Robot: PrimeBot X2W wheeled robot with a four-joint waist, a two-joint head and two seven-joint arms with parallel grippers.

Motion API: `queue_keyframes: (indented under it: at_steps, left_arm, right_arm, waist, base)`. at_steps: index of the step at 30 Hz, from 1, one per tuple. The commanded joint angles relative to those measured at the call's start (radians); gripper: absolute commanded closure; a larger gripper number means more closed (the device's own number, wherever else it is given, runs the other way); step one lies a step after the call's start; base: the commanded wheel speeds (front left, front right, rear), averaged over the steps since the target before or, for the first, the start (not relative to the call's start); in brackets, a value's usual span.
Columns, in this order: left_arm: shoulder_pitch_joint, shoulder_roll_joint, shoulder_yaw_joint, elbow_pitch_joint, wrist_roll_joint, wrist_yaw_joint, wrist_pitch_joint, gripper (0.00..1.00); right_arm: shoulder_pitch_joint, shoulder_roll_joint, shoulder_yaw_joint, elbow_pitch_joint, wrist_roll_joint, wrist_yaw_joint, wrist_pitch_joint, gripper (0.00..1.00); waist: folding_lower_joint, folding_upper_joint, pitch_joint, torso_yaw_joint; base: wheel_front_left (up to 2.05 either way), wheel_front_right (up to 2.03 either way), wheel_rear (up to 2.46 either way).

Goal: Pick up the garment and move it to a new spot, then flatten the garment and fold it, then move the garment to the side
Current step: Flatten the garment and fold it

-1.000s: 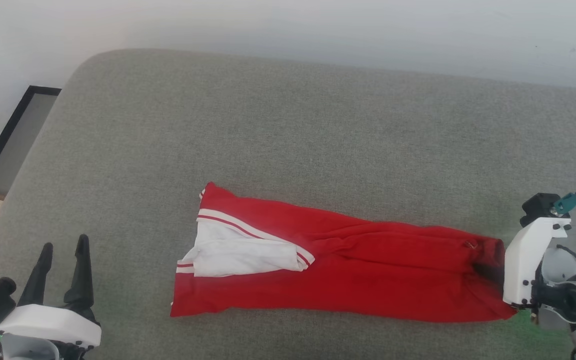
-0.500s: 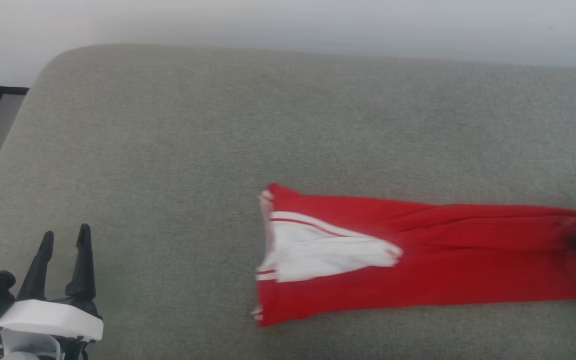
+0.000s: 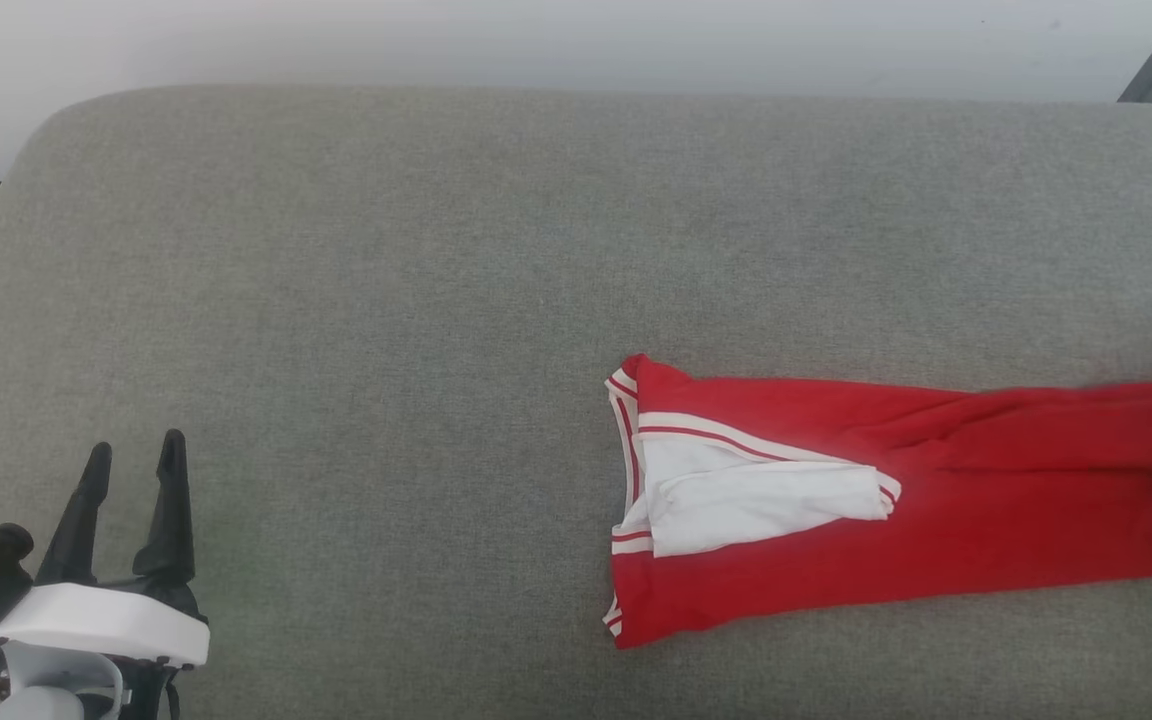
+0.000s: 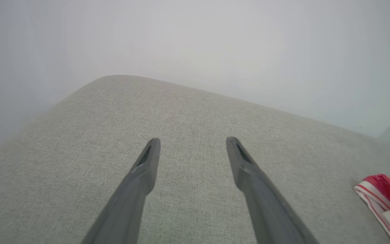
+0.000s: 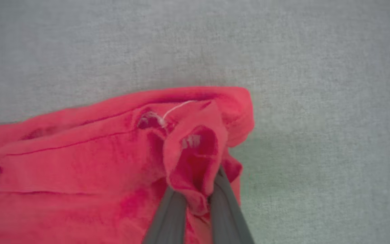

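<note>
One garment point(image 3: 946, 500) — right tool point(image 5: 196, 195) pinching its end.

Garment point(image 3: 986, 500), pinched at one end by the right tool point(image 5: 196, 195), has been drawn toward the robot's right across the grey cushion point(image 3: 336, 300); the head camera has also turned.

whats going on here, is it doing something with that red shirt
The robot's right end effector is shut on a bunch of fabric at one end of the garment, which is folded into a long red strip with a white sleeve on top. It lies on the grey cushion. The left end effector is open and empty, over bare cushion well apart from it. Folding looks unfinished, so this is likely a move before more folding.
</note>
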Motion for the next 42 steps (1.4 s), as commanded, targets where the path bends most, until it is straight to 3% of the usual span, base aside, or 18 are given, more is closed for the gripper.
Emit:
queue_keyframes:
  at_steps: [1, 9, 17, 22, 34, 36, 42]
  left_arm:
    - [-0.008, 0.001, 0.004, -0.006, -0.009, -0.002, -0.004, 0.0]
    - [0.019, -0.004, 0.006, -0.012, -0.018, -0.002, -0.004, 0.0]
    - [0.01, -0.01, -0.019, -0.008, -0.018, -0.002, -0.004, 0.0]
    - [-0.002, -0.012, -0.041, -0.005, -0.019, -0.002, -0.004, 0.0]
    - [-0.036, -0.013, -0.068, 0.014, -0.034, -0.002, -0.004, 0.0]
    - [-0.039, -0.014, -0.067, 0.016, -0.036, -0.002, -0.004, 0.0]
    - [-0.035, -0.014, -0.053, 0.017, -0.042, -0.002, -0.004, 0.0]
  right_arm:
    - [0.003, 0.008, 0.015, -0.028, 0.013, -0.001, 0.008, 1.0]
    - [0.083, 0.04, 0.105, -0.308, 0.083, -0.001, 0.051, 1.0]
    - [0.115, 0.142, 0.232, -0.547, 0.073, -0.001, 0.107, 1.0]
    - [0.089, 0.19, 0.321, -0.565, 0.07, -0.001, 0.114, 1.0]
    - [-0.005, 0.267, 0.51, -0.444, 0.096, -0.001, 0.038, 1.0]
    - [-0.021, 0.264, 0.535, -0.43, 0.097, -0.001, 0.021, 0.0]
    - [-0.048, 0.251, 0.566, -0.433, 0.128, -0.001, 0.0, 0.0]
  waist:
    - [0.0, 0.0, -0.003, -0.003]
    - [0.0, 0.0, -0.023, -0.009]
    - [0.0, 0.0, -0.043, 0.023]
    - [0.0, 0.0, -0.047, 0.056]
    - [0.0, 0.0, -0.041, 0.113]
    - [0.0, 0.0, -0.04, 0.116]
    - [0.0, 0.0, -0.043, 0.106]
  base:
    - [0.0, 0.0, 0.0]
    - [0.0, 0.0, 0.0]
    - [0.0, 0.0, 0.0]
    - [0.0, 0.0, 0.0]
    - [0.0, 0.0, 0.0]
    - [0.0, 0.0, 0.0]
    - [0.0, 0.0, 0.0]
